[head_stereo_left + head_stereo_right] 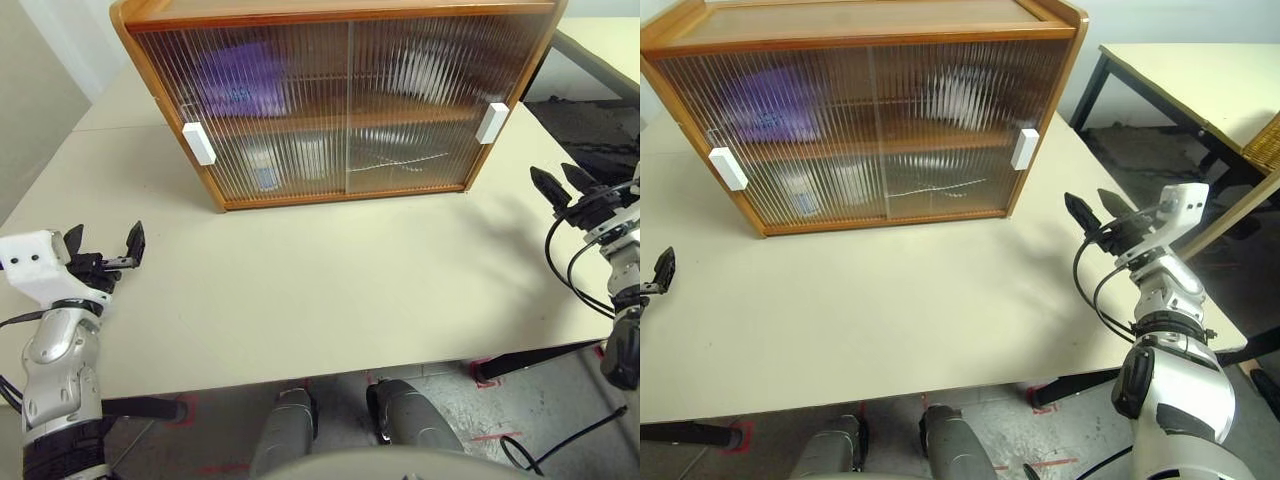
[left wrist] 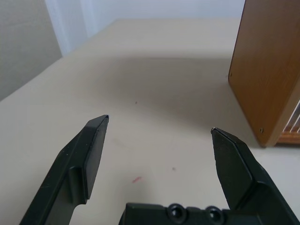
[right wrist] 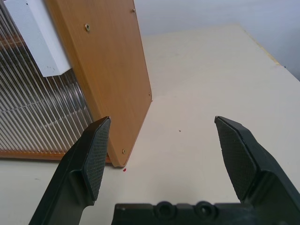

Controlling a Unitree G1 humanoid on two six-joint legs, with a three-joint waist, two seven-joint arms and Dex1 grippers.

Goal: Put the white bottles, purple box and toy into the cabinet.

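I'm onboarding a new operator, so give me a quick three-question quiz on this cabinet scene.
1. True or false: both sliding doors of the cabinet are shut.
2. Behind the ribbed doors, where does the purple box sit? A) upper shelf, robot's left B) lower shelf, robot's right C) on the table
3. What does the left gripper or the right gripper hold?

Key: 1. True, each white handle sits at an outer edge. 2. A. 3. Nothing; both are open over the table.
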